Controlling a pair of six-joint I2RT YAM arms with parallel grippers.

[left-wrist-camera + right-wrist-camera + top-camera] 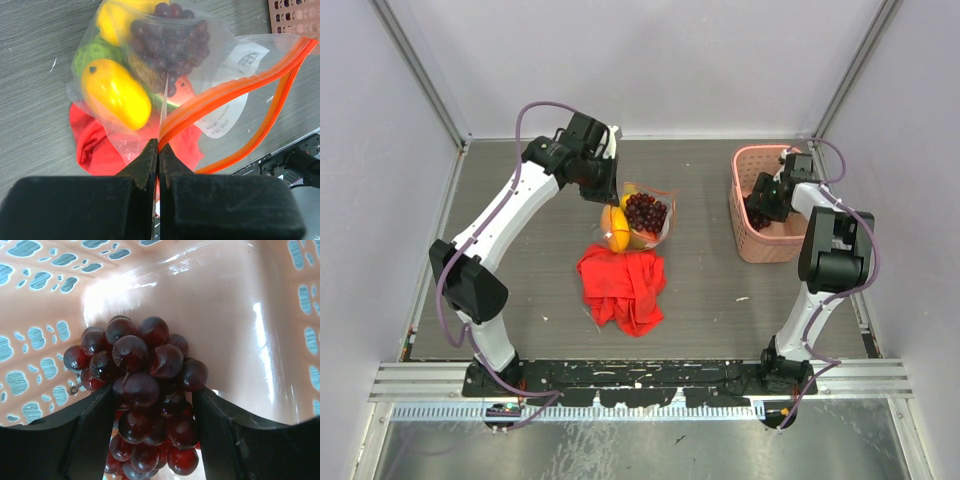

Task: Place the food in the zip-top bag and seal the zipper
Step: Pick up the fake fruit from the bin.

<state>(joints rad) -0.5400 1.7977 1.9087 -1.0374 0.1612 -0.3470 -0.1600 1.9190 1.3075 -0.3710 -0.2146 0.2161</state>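
Left side first: the left gripper [159, 145] is pinched tight on one end of the zipper [235, 90], holding the zip-top bag [225, 65] up over a red cloth [620, 285], about mid-table and a bit toward the far edge. The bag already has a fair load: a yellow mango [116, 94], a green fruit [92, 52] and bagged grapes [167, 40]. The mouth is gaping though, with the two orange strips well apart, so no sealing yet.

Over at the far right corner, the right gripper [152, 415] is down in the pink basket [740, 215] with a finger on each side of another grape bunch [145, 390]. They're touching it, but I can't tell if it's actually clamped.

So I'd call it over halfway: that bunch still needs bagging, then the zipper.
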